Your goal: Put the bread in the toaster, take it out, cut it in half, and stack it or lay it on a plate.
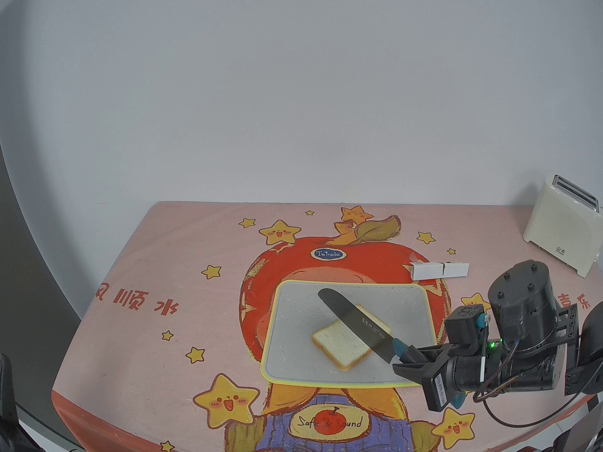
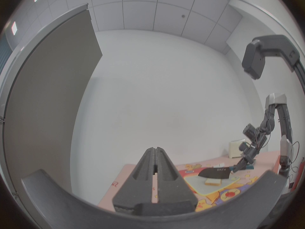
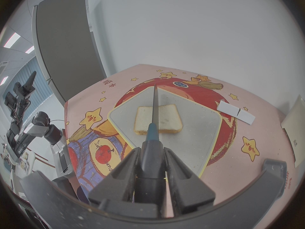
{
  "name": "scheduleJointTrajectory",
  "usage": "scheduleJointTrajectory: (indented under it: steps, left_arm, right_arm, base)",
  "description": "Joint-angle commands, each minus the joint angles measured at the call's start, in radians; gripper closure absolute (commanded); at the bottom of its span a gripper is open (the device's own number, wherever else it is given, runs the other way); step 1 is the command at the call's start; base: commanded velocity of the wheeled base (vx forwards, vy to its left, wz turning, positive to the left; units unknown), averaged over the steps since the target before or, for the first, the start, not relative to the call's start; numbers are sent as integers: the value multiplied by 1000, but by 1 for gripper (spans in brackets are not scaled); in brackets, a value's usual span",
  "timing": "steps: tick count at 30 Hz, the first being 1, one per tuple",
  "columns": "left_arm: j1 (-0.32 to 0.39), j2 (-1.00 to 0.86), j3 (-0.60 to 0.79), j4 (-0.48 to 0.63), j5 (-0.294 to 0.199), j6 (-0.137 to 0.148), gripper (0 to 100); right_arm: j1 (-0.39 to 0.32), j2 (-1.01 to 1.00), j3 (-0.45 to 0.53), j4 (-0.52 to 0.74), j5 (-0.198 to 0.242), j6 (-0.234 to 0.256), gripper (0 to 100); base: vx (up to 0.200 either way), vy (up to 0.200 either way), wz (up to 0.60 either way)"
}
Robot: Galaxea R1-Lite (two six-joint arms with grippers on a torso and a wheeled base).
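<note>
The left tool (image 2: 155, 164) is pressed shut, empty, and held clear of the desk (image 1: 157, 284); the right tool (image 3: 152, 152) is clamped on the knife (image 1: 357, 322) handle; the dark flat blade is held across the bread (image 1: 336, 346), a soft pale square slice, seemingly uncut, on the smooth grey board (image 1: 292, 321); cutting and plating are judged outstanding; the boxy cream toaster (image 1: 565, 224) stands farthest.
</note>
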Motion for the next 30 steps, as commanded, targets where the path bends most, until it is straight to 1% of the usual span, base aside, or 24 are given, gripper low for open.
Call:
scheduleJointTrajectory:
  steps: [1,2,3,4,5,6,8,11,12,13,14,15,18,19,20,21,23,24,25,26,27,28,29,30]
  left_arm:
    - [6,-16,-13,-97,1,-44,100]
    - [11,-16,-46,-116,-3,-54,100]
    - [17,16,-109,-139,-3,-69,100]
    - [19,41,-136,-147,-3,-77,100]
    - [19,120,-210,-167,-4,-86,100]
    - [16,174,-242,-178,-6,-86,100]
    - [8,235,-256,-182,-10,-80,100]
    - [8,235,-256,-182,-10,-80,100]
    - [5,392,-267,-185,-84,-17,100]
    - [8,432,-273,-187,-108,-4,100]
    - [8,479,-286,-196,-133,5,100]
    - [9,515,-299,-205,-147,9,100]
    - [9,617,-337,-235,-173,22,100]
    - [8,677,-360,-248,-193,29,100]
    - [8,683,-363,-250,-196,29,100]
    - [5,751,-385,-255,-230,38,100]
    - [3,824,-406,-256,-263,52,100]
    - [3,831,-406,-256,-265,54,100]
    - [0,872,-417,-256,-288,65,100]
    - [-12,924,-434,-256,-326,81,100]
    - [-20,944,-440,-256,-343,89,100]
    - [-44,981,-451,-258,-383,106,100]
    - [-80,1010,-460,-258,-412,124,100]
    - [-118,1038,-469,-258,-427,132,100]
  right_arm:
    - [1,-2,1,0,0,0,100]
    - [1,-4,1,0,1,0,100]
    - [1,-4,1,0,1,0,100]
    - [1,-4,1,0,1,0,100]
    - [1,-2,1,0,0,0,100]
    - [1,-2,1,-2,0,0,100]
    - [2,-4,0,0,0,0,100]
    - [1,-4,0,0,0,0,100]
    - [1,-7,1,0,0,0,100]
    - [1,-7,1,0,0,0,100]
    - [-1,-7,1,0,0,0,100]
    - [-2,-5,1,0,0,0,100]
    - [-6,-5,1,0,0,0,100]
    - [-6,-5,1,0,0,-1,100]
    - [-6,-5,1,0,0,-1,100]
    - [-6,-5,1,0,0,0,100]
    - [-4,-2,1,0,0,0,100]
    - [-4,-2,1,0,0,0,100]
    - [-2,-1,3,0,0,0,100]
    - [1,-1,1,0,0,0,100]
    - [1,-1,1,0,0,0,100]
    - [1,-1,1,0,0,0,100]
    - [1,-2,0,-2,0,-1,100]
    - [-1,-1,0,-2,0,0,100]
  base:
    - [0,0,0]
    - [0,0,0]
    - [0,0,0]
    - [0,0,0]
    - [0,0,0]
    - [0,0,0]
    - [0,0,0]
    - [0,0,0]
    - [0,0,0]
    - [0,0,0]
    - [0,0,0]
    - [0,0,0]
    - [0,0,0]
    - [0,0,0]
    - [0,0,0]
    - [0,0,0]
    - [0,0,0]
    - [0,0,0]
    - [0,0,0]
    - [0,0,0]
    - [0,0,0]
    - [0,0,0]
    - [0,0,0]
    - [0,0,0]
